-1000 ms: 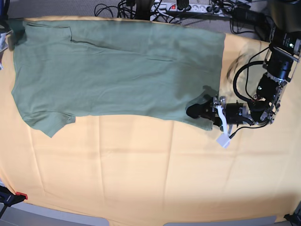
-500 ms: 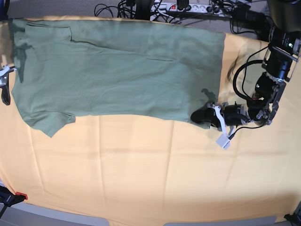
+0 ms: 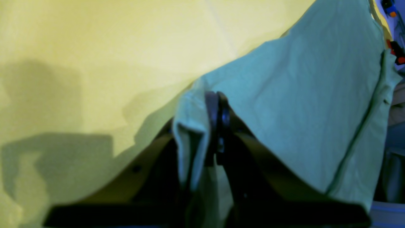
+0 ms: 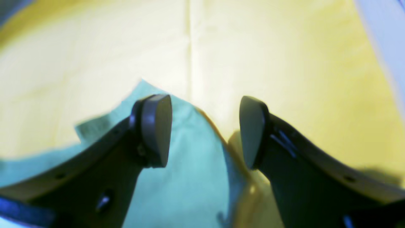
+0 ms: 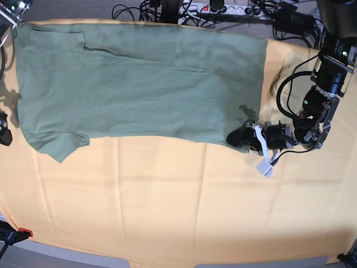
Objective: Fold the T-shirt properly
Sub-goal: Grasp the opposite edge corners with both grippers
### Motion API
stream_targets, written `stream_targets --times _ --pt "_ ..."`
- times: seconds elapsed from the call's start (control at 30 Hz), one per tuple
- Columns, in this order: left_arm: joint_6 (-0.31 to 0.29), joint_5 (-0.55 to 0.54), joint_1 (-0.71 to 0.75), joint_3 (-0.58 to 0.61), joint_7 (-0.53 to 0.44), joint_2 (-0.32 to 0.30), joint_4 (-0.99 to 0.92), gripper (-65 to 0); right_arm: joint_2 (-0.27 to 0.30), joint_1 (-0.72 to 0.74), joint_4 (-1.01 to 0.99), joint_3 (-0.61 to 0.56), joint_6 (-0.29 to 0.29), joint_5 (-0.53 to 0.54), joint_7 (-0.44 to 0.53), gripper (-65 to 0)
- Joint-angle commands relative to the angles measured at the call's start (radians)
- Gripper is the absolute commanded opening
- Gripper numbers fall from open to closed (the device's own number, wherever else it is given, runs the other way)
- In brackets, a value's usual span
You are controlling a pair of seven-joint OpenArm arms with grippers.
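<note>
**Left gripper pinching the hem corner of the T-shirt; right gripper parted at the sleeve end**

The T-shirt, sage green and unprinted, lies with its far side folded over on the yellow-orange cloth, which serves here as the landmark. The garment occupies the far half of the cloth, lengthwise across it, with one short sleeve pointing toward the near edge of the cloth and the straight hem at the other end. The near half of the cloth carries only its fold creases.

The left gripper sits at the hem's near corner, low over the cloth. In the left wrist view its fingers are pressed together, with a fold of the green fabric clamped between them and raised off the cloth; the rest of the shirt slopes away from the pinch, the edge of the folded-over layer running along its far side.

The right gripper is at the sleeve end of the cloth, at the edge of the base view. Its fingers stand wide apart and hold nothing: one pad is over the green fabric, the other over bare cloth, with the shirt's edge between them. The pads do not touch the fabric.

Cables and a power strip lie beyond the far edge of the cloth.
</note>
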Motion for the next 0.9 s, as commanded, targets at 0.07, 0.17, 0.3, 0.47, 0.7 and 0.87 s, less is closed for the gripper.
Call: stream_targets --times 0.07,0.17,0.3,0.47,0.7,0.87 --pt "-0.004 -0.005 -0.024 -0.010 -0.007 -0.014 0.010 -65.0 0.029 0.081 -0.082 -0.066 -0.013 0.015 -0.011 -29.0" --pt "-0.004 -0.005 -0.024 -0.010 -0.006 -0.014 0.010 -65.0 0.029 0.140 -0.177 -0.129 -0.035 0.014 -0.019 -29.0" --pt "-0.004 -0.005 -0.024 -0.010 0.001 -0.014 0.010 -65.0 0.028 0.202 -0.294 -0.168 -0.033 0.006 -0.018 -29.0" --pt "-0.004 -0.011 -0.024 -0.010 0.005 -0.014 0.010 -65.0 0.028 0.233 -0.385 -0.170 -0.014 -0.051 0.004 -28.9" --pt "-0.004 -0.035 -0.024 -0.010 0.004 -0.014 0.010 -65.0 0.020 0.230 -0.392 -0.170 0.054 0.024 -0.111 -29.0" --pt "-0.004 -0.035 -0.024 -0.010 0.003 -0.014 0.010 -65.0 0.020 0.230 -0.392 -0.170 0.054 0.071 -0.133 -29.1"
